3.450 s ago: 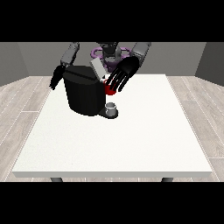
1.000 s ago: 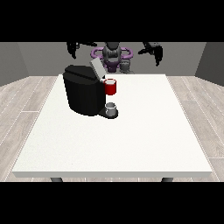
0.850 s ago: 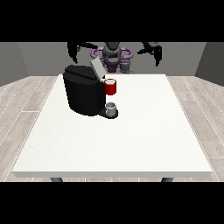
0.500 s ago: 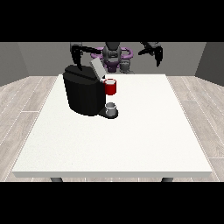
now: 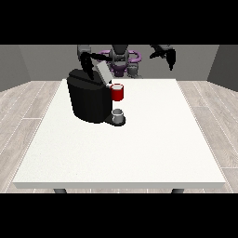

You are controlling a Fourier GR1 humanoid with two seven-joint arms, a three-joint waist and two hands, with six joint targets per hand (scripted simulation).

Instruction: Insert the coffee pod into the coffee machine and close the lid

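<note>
Light is even and soft, with no clear source; the white table (image 5: 139,148) is bright and flat, without glare; the black coffee machine (image 5: 89,100) shows almost no surface detail, casting only a faint shadow at its base; grey walls sit dimmer behind; edges look undistorted.

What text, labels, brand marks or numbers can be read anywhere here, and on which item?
None legible.
Coffee machine: plain black body, no brand mark or number showing.
Red thing at the machine: no label visible.
Grey thing at the machine's base: no marking visible.
White table: no print or sign.
</note>
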